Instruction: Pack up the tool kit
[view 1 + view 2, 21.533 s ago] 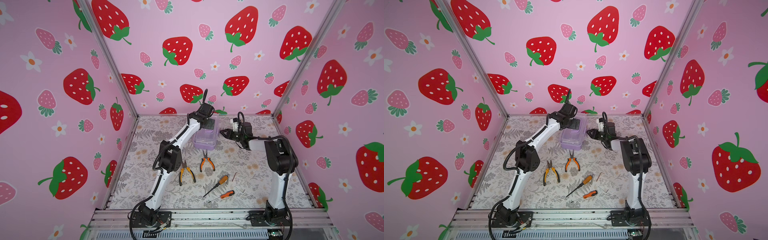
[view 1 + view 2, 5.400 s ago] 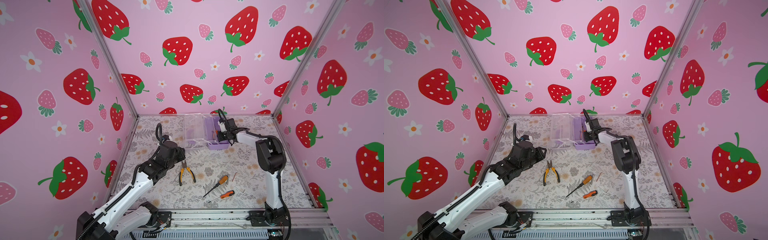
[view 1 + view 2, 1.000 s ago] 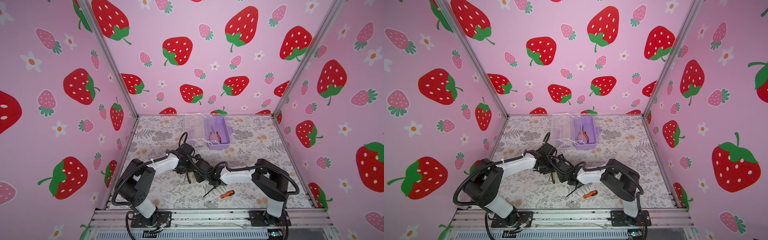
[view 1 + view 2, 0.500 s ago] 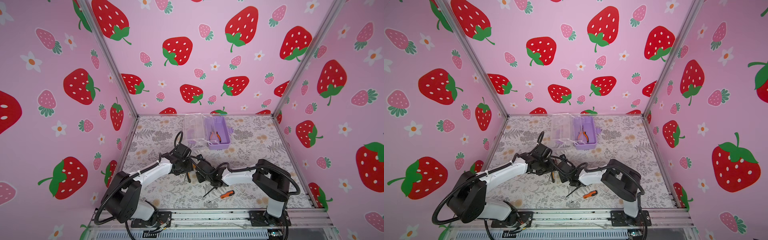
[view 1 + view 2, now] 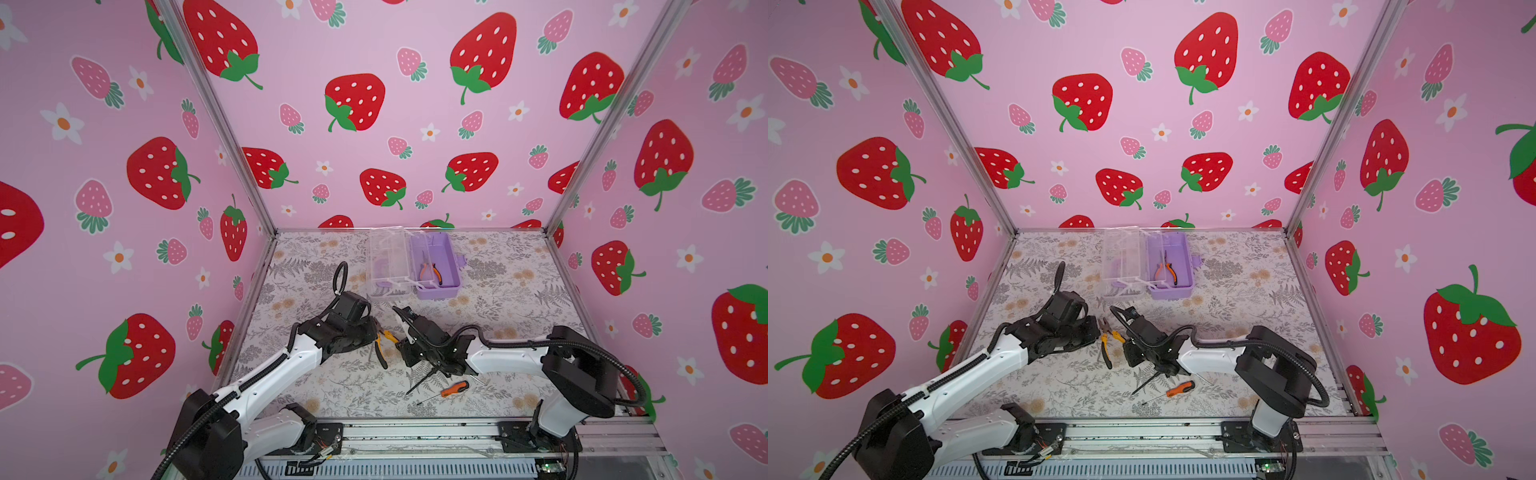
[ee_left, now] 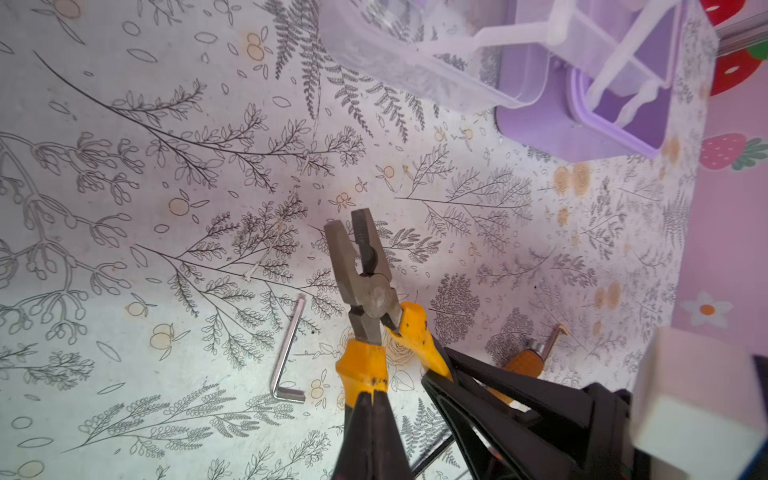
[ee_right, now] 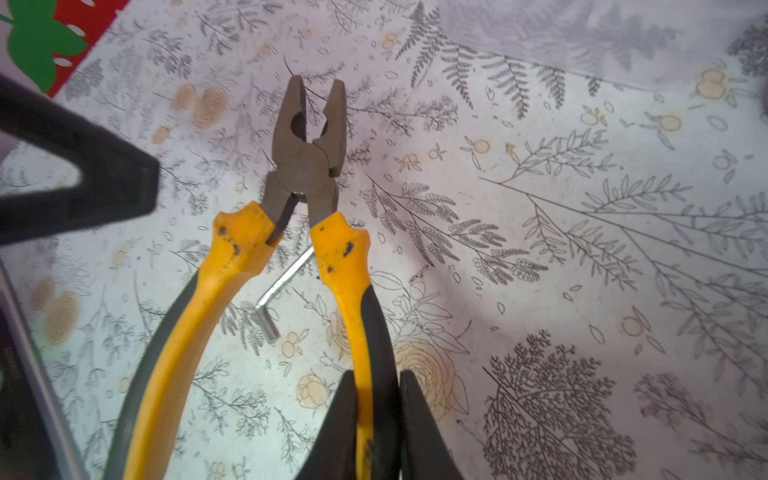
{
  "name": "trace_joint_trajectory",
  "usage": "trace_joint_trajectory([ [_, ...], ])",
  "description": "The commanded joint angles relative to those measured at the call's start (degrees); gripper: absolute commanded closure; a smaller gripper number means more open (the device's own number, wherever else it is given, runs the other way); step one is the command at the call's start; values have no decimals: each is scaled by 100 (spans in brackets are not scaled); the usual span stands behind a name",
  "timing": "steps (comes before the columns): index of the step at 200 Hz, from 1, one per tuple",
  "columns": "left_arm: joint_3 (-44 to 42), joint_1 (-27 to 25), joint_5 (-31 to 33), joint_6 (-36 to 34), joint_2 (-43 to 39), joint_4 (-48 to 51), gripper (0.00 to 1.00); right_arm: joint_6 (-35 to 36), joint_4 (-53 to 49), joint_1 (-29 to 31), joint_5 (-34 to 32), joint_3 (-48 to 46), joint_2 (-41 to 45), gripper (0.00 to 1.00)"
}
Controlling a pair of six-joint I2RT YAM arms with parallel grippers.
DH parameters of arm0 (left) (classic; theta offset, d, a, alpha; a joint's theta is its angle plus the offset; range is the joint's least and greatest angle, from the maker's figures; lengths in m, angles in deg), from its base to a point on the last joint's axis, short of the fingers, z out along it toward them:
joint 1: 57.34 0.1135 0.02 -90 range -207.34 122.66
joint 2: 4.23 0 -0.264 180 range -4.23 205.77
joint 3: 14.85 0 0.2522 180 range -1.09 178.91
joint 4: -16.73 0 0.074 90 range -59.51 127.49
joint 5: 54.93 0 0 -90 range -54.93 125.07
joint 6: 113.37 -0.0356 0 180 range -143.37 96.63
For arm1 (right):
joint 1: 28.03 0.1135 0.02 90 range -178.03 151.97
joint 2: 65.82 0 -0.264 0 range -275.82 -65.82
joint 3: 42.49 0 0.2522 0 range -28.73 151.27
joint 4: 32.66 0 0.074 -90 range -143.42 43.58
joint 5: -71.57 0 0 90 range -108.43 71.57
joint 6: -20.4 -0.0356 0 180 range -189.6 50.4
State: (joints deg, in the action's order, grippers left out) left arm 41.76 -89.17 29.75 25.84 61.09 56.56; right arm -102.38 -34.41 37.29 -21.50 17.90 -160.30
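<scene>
The right gripper (image 7: 377,380) pinches one yellow-and-black handle of the pliers (image 7: 305,162), with a finger closed on each side. The other handle is free, and the steel nose stands a little open. The left gripper (image 6: 374,401) has its fingers pressed together and, as far as I can judge, holds nothing. In both top views it sits at 9 o'clock of the pliers, just beside them. A small bent hex key (image 6: 286,345) lies on the table (image 5: 498,291) beneath the handles.

The lilac box (image 5: 436,293) is at about 1 o'clock from the pliers, well apart, near the back wall. Its clear lid (image 5: 388,257) is folded open toward 9 o'clock, and another pair of pliers (image 5: 428,270) is already inside. An orange-handled screwdriver (image 5: 455,388) lies at 4 o'clock, not yet packed.

The step in hand, I judge, is bringing this second pair to the box. The next move calls for a lift, a carry toward 1 o'clock and a descent over the front wall. The free handle may swing, so a firm grip is needed, with the tool turned along the box.
</scene>
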Motion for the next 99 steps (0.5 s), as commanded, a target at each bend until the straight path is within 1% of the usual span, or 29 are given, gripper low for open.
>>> trace_joint_trajectory([
  [1,-148,-131,-168,370,-47,-191,100,-60,596,-62,460,49,210,98],
  [40,-134,-394,-137,584,7,-495,100,-275,964,-122,1203,266,143,99],
  [57,-19,-403,-89,577,-40,-577,100,-317,974,-150,1233,272,139,100],
  [72,176,-402,71,509,-133,-410,100,-351,911,-230,1181,197,214,100],
  [99,556,-350,457,286,-425,-76,100,-396,848,-515,1122,-135,729,100],
])
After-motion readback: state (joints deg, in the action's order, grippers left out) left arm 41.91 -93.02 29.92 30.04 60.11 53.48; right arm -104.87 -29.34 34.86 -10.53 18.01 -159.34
